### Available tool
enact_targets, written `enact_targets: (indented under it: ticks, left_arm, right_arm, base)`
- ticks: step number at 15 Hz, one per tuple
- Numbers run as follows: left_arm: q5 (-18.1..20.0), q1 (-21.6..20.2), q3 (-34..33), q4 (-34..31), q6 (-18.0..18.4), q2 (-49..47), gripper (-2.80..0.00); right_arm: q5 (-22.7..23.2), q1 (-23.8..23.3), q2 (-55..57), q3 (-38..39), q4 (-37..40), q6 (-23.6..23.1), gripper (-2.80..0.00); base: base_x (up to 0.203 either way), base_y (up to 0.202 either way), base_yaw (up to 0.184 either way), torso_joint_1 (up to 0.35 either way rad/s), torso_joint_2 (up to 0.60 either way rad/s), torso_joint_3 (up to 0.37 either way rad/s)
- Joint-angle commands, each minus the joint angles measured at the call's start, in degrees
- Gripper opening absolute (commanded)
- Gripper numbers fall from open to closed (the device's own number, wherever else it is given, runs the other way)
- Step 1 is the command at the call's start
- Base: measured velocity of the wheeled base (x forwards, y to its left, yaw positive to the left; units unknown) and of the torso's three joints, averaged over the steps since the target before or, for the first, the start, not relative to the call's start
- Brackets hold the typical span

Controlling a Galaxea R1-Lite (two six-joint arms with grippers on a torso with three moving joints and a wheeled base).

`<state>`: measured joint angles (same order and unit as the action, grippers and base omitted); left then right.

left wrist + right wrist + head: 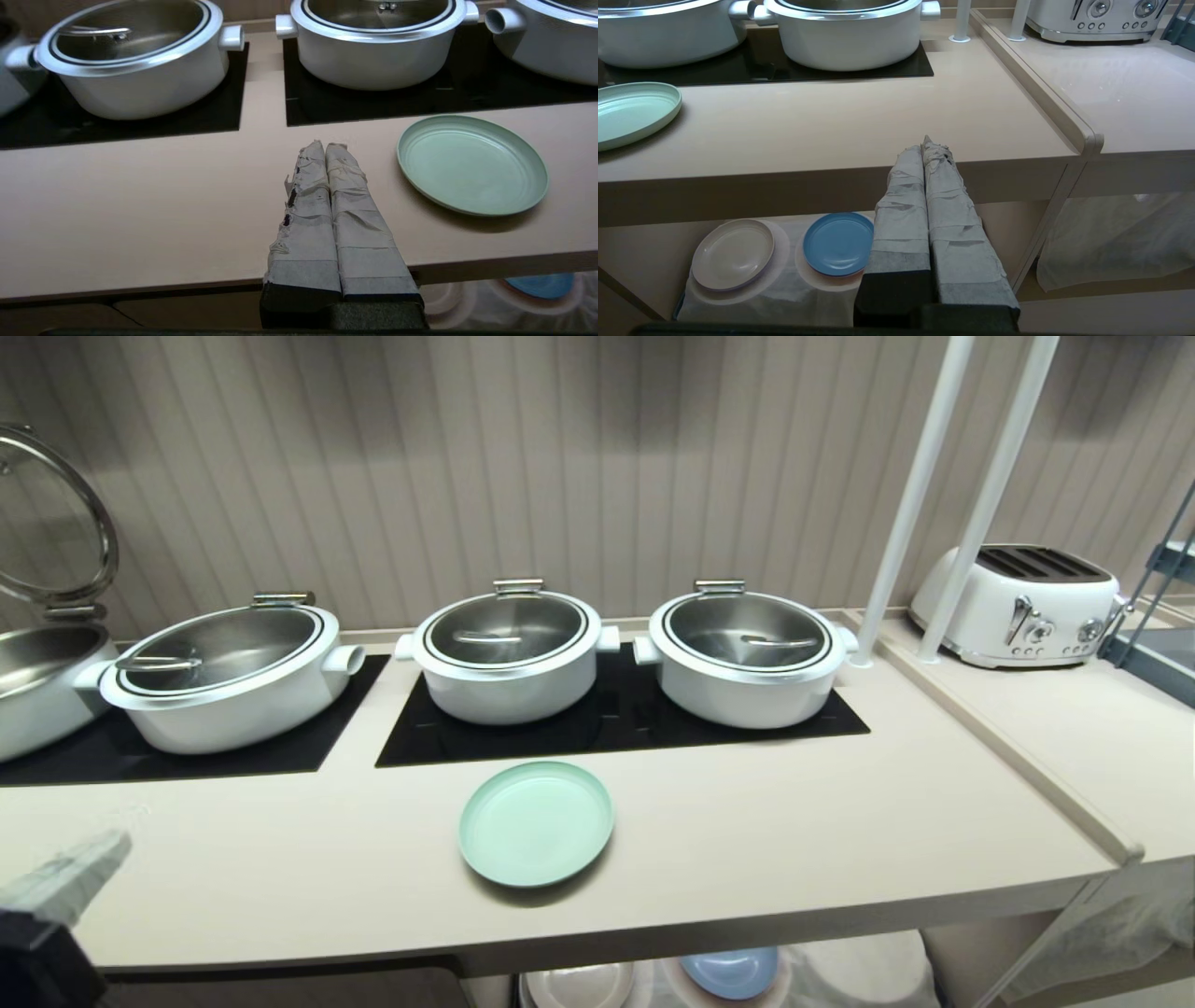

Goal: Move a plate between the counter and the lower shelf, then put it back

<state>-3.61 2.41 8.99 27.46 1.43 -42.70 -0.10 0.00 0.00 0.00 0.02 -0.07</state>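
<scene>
Mint-green plate (536, 822) laid flat near tabletop (794, 821) front edge. Left end effector (325, 148) pressed closed, empty, levelled above tabletop beside plate. Right end effector (923, 149) closed, empty, held before tabletop edge.

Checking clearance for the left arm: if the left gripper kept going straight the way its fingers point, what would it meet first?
Probably bare counter: the shut left gripper points across it toward the gap between two pots, with the plate off to one side. Depth is unclear.

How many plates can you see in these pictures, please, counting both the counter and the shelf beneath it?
3: the mint-green plate lies on the counter before the middle pot; the blue plate and the beige-grey plate sit side by side on the lower shelf. Others may be hidden beneath.
</scene>
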Motion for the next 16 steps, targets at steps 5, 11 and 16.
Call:
enact_targets:
  ticks: [5,11,16]
  left_arm:
    - [1.5,-1.5,-8.7,-3.5,5.7,28.6,-2.80]
    - [3.0,-2.4,-9.0,-25.5,4.5,42.6,-2.80]
    - [3.9,-2.4,-9.0,-27.5,3.1,42.6,-2.80]
  right_arm:
    - [0.0,0.0,0.0,0.0,0.0,0.0,-2.80]
    - [0.0,0.0,0.0,0.0,0.0,0.0,-2.80]
    - [0.0,0.0,0.0,0.0,0.0,0.0,-2.80]
  base:
    - [0.000,0.000,0.000,0.000,0.00,0.000]
    - [0.000,0.000,0.000,0.000,0.00,0.000]
    - [0.000,0.000,0.000,0.000,0.00,0.000]
